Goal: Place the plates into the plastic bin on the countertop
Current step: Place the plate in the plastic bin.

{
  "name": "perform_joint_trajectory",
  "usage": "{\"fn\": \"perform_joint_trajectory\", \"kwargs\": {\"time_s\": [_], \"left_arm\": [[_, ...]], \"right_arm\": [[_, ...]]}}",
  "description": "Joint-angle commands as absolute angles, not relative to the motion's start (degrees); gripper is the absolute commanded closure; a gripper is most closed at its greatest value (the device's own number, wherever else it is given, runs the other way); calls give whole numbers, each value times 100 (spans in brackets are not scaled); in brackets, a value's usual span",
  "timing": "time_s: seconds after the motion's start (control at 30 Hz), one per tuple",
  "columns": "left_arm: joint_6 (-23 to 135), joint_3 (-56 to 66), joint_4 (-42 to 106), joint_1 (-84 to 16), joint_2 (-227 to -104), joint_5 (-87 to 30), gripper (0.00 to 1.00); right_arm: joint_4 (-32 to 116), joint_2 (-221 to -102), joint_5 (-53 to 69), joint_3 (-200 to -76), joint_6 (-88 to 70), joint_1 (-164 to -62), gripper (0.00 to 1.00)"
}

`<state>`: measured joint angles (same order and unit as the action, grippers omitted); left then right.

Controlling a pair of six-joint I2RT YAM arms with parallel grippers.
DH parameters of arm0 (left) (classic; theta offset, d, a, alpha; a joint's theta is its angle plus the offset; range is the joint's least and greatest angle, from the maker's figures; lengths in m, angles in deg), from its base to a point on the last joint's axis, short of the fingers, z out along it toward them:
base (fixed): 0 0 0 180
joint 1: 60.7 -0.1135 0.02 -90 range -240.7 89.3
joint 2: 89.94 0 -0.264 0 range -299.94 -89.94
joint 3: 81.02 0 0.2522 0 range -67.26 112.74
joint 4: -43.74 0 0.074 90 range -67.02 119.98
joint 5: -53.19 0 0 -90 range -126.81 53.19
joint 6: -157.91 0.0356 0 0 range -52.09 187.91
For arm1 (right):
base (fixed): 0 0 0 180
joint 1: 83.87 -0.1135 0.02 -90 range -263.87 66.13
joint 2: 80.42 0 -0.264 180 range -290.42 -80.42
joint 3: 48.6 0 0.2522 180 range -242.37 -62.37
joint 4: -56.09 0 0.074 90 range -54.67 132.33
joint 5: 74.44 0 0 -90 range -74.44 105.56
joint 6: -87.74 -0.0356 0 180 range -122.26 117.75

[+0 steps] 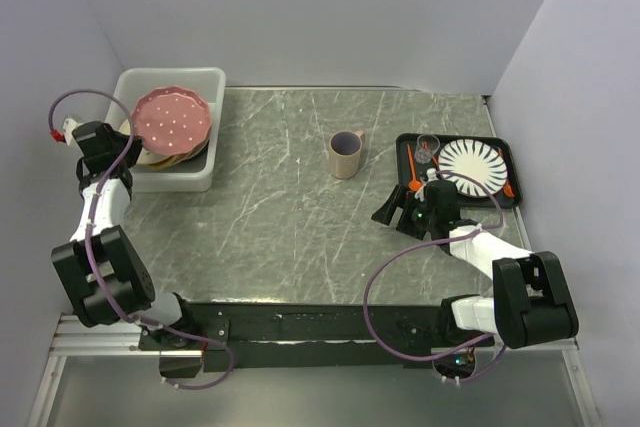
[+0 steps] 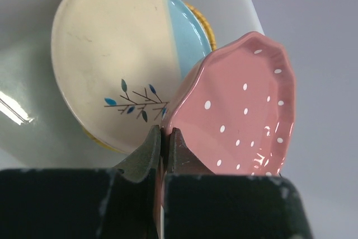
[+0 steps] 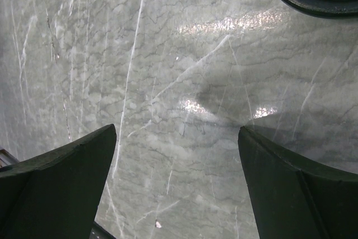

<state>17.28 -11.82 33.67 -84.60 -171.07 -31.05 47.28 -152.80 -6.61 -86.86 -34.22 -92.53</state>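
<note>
**A:** Where's the pink dotted plate (image 2: 235, 110) right now?

**B:** Over the plastic bin (image 1: 215, 82), at the far left corner of the tabletop (image 1: 280, 177). It's tilted, and the left end effector (image 2: 165, 132) has its rim clenched tight.

**A:** What's under it?

**B:** A cream-and-light-blue plate (image 2: 112, 54) with a small twig pattern lies in the bin. It sits on other plates that I can't make out properly.

**A:** And the right end effector (image 3: 176, 132)?

**B:** Released, fingers spread wide. It's hanging low over the marble, just beside the black tray (image 1: 505, 152). The striped plate (image 1: 475, 167) sits on that tray. A beige mug (image 1: 346, 154) stands upright near the middle, well apart from both arms.
</note>
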Motion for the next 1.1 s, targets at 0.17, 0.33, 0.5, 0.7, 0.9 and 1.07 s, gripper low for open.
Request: {"fn": "perform_joint_trajectory", "kwargs": {"time_s": [0.17, 0.33, 0.5, 0.7, 0.9, 1.07], "left_arm": [[1289, -829, 4484, -8514, -17370, -3206, 99], [1316, -829, 4414, -8522, -17493, -3338, 99], [1289, -768, 4396, -8522, -17607, -3233, 99], [1324, -653, 4290, -8522, -17766, -3224, 99], [1351, -583, 4185, -8540, -17845, -3259, 99], [1421, -627, 4211, -8540, -17775, -3294, 81]], "right_arm": [[4805, -15363, -667, -8917, -3310, -9362, 4], [4787, -15363, -650, -8935, -3302, -9388, 4], [4778, -15346, -650, -8935, -3284, -9415, 4], [4761, -15337, -606, -8944, -3284, -9441, 4], [4743, -15355, -597, -8961, -3284, -9459, 4], [4743, -15363, -597, -8953, -3275, -9476, 4]]}}
